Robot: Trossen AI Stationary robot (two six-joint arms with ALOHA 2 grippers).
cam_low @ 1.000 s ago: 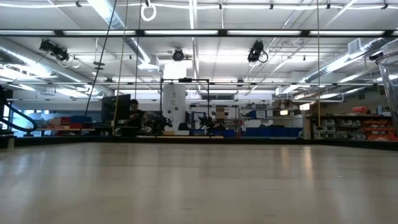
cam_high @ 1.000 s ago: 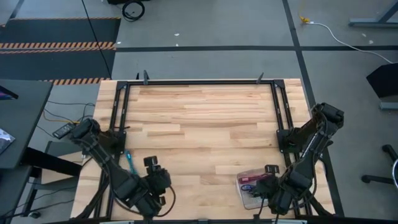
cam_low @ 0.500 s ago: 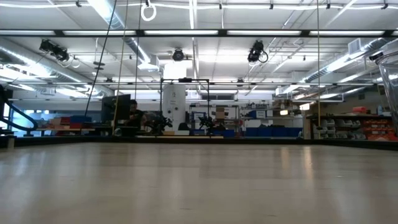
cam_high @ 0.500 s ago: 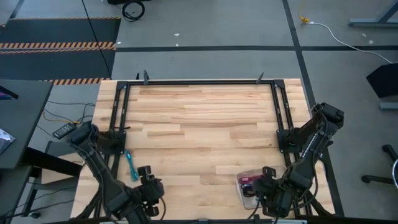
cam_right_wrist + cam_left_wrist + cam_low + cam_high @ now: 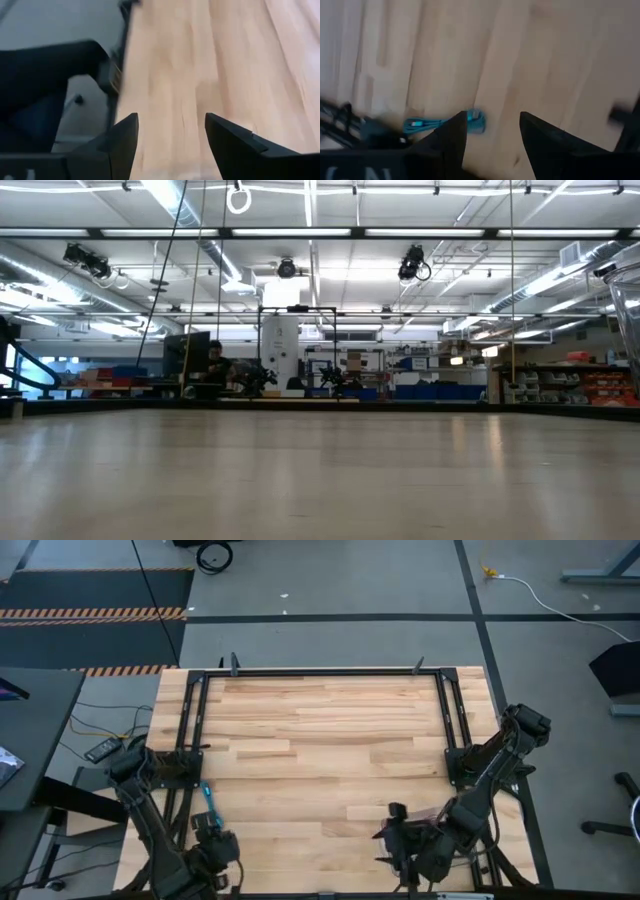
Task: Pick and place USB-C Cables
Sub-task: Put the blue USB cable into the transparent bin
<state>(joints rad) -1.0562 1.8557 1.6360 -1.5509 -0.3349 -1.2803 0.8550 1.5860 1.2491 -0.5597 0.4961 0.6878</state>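
A teal USB-C cable [image 5: 208, 802] lies flat on the wooden table near the left edge; it also shows in the left wrist view [image 5: 437, 123]. My left gripper [image 5: 212, 842] is open and empty at the near left, just nearer than the cable [image 5: 492, 132]. My right gripper [image 5: 392, 835] is open and empty at the near right, pointing toward the table's left [image 5: 171, 132]. The clear tray [image 5: 432, 818] lies mostly hidden under the right arm. The other cables are hidden.
A black frame [image 5: 320, 671] runs along the table's far, left and right sides. Bare wood [image 5: 320, 750] fills the middle. A white cord with a yellow end [image 5: 530, 590] lies on the floor beyond. A person [image 5: 214, 360] sits far back in the room.
My left gripper has drawn back toward the table's near left corner, away from the middle. My right gripper has swung toward the table's left, over the tray, which its arm now covers. The teal cable has stayed in place.
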